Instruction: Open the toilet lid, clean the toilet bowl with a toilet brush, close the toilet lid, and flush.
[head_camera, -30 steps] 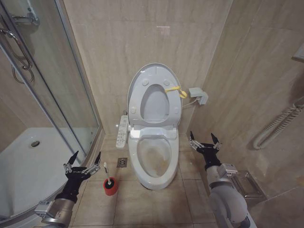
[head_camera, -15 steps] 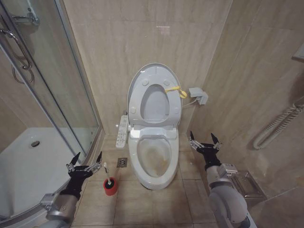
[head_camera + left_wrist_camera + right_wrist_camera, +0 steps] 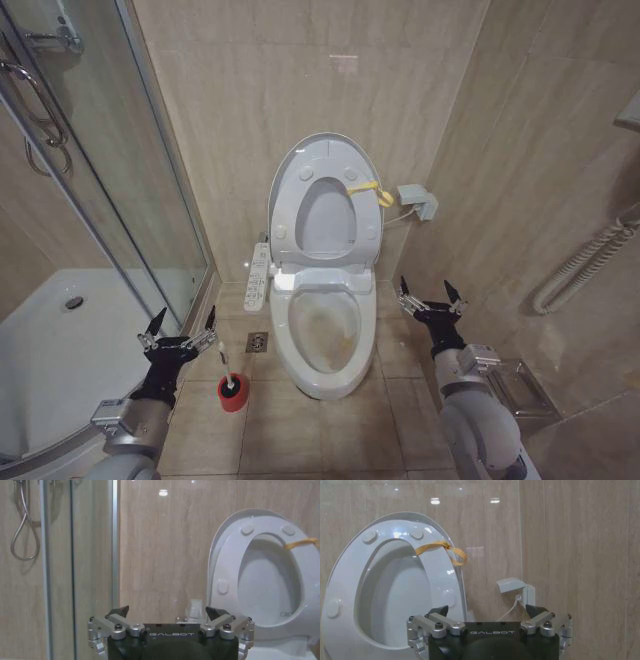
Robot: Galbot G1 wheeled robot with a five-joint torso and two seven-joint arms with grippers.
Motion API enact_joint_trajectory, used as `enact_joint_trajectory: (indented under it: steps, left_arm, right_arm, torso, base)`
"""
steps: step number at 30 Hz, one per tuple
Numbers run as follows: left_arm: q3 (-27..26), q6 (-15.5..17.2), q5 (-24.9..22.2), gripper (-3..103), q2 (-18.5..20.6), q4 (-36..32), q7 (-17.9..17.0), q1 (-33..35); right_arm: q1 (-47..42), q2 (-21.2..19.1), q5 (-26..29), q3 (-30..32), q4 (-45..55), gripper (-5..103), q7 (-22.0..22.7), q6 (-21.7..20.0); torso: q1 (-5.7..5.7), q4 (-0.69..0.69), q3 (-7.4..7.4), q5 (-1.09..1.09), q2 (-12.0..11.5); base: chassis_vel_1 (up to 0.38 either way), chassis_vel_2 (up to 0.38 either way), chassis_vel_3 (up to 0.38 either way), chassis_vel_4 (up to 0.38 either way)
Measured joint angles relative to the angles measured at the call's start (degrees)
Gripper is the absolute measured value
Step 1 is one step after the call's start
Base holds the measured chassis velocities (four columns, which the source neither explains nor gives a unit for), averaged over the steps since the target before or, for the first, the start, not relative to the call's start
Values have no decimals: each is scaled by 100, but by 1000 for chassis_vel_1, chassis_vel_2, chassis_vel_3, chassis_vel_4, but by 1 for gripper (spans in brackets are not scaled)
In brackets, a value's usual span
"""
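A large glossy white oval plastic toilet lid is standing upright against a beige tiled wall, with the white ring-shaped seat raised against it and a yellow strap looped around the seat's edge. Below it, the white ceramic toilet bowl is sitting open, showing yellowish-brown staining on its inner surface. On the floor just to the robot's left of the bowl, a small round red cup holder is holding the toilet brush, whose thin white stick handle is pointing upward. The left gripper is hovering above and slightly left of the brush, not touching it, with its black fingers spread apart and nothing between them. The right gripper is hanging to the right of the bowl, near the side wall, its fingers likewise spread and empty. A glass shower enclosure is standing at the far left, and a long white control panel is sitting beside the bowl.
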Motion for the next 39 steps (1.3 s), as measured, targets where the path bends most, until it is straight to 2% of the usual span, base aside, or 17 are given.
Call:
enact_joint_trajectory:
  steps: [2,3,8,39]
  left_arm:
    - [-5,-74,22,100,8,77,-4,25]
    - [-18,-306,71,100,17,275,-10,76]
    - [-12,-517,102,100,8,431,-28,140]
    - [128,-627,183,100,-110,509,84,59]
  right_arm:
    - [0,0,0,0,0,100,0,0]
    - [0,0,0,0,0,100,0,0]
    - [0,0,0,0,0,100,0,0]
    - [-1,0,0,0,1,100,0,0]
  torso:
    - [0,0,0,-1,0]
    - [0,0,0,-1,0]
    - [0,1,0,-1,0]
    - [-3,0,-1,-1,0]
  base:
    - [0,0,0,0]
    - [0,0,0,0]
    - [0,0,0,0]
    - [-36,36,36,-37]
